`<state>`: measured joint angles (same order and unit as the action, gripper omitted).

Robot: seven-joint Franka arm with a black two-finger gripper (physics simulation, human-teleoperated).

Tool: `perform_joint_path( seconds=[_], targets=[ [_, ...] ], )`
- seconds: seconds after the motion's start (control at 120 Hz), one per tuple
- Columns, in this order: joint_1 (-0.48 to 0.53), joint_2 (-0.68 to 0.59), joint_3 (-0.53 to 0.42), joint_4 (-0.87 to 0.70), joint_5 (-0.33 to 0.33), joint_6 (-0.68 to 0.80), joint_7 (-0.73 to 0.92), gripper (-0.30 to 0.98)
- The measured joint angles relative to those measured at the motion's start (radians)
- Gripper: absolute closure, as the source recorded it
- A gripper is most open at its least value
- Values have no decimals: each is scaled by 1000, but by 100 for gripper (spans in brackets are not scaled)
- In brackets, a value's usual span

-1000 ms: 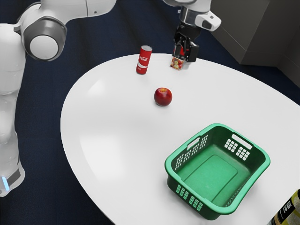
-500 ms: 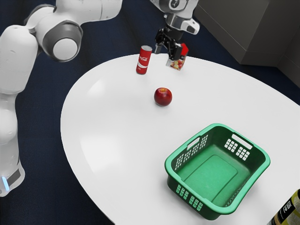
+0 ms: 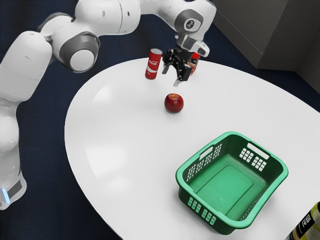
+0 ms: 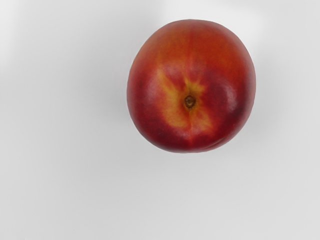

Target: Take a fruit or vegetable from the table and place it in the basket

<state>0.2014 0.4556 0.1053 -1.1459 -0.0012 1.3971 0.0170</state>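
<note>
A red fruit [image 3: 174, 103] sat on a round white desk [image 3: 117, 135], outside the green basket [image 3: 227, 187], its top marked with yellow streaks around a small brown stem end [image 4: 189, 102]. The black jaws of a white robot arm [image 3: 107, 17] hung just above it in the exterior view, pointing down, their two sides standing well apart with a clear gap between the tips and nothing in their hold. The arm reached in from the exterior view's left. Nearby, an upright red Coca-Cola can [image 3: 153, 64] stood close to the far edge of the desk, and beyond the jaws a red box [image 3: 195, 60] was partly hidden. The basket, with slotted walls and a raised rim, rested well apart from the can, toward the camera. At the exterior view's lower right corner, a yellow-and-black container [image 3: 309, 224] was partly in frame. Dark blue flooring [image 3: 45, 110] surrounded the desk.
</note>
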Motion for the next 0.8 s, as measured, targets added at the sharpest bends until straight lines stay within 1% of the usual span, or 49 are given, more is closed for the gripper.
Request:
perform_joint_path(
  seconds=[0.508,0.8],
  targets=[
    [-11,117,-1,46,-23,10,1,0],
    [-11,151,-3,57,-37,23,1,0]
  ],
)
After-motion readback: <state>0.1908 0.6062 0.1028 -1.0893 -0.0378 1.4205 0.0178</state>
